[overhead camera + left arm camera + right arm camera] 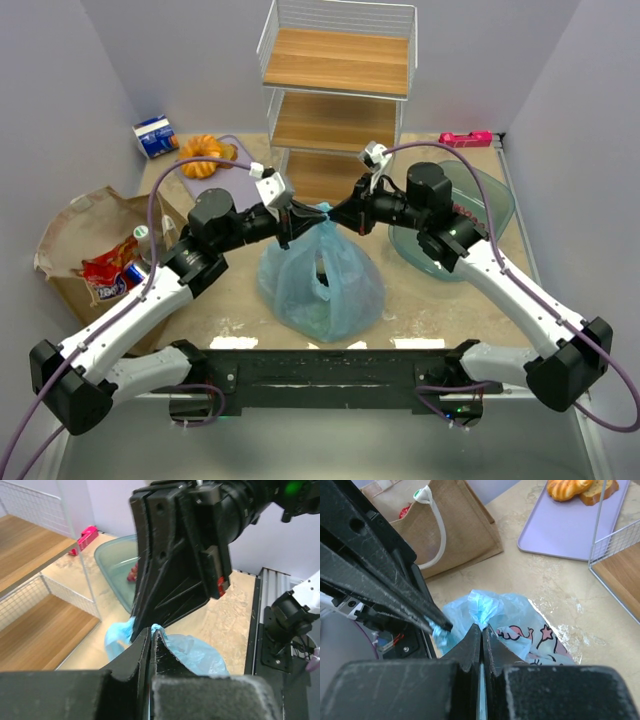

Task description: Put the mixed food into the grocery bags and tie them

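Pointing upward, light-blue bag

The blue plastic bag veils its contents, and the right arm covers part of the green bowl.

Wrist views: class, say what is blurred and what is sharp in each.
Left wrist view: the left gripper is soft up close, the green bowl and wire shelf crisper. Right wrist view: the right gripper blurs near the lens; the paper bag and pastry are sharp.

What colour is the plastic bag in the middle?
The bag is light blue.
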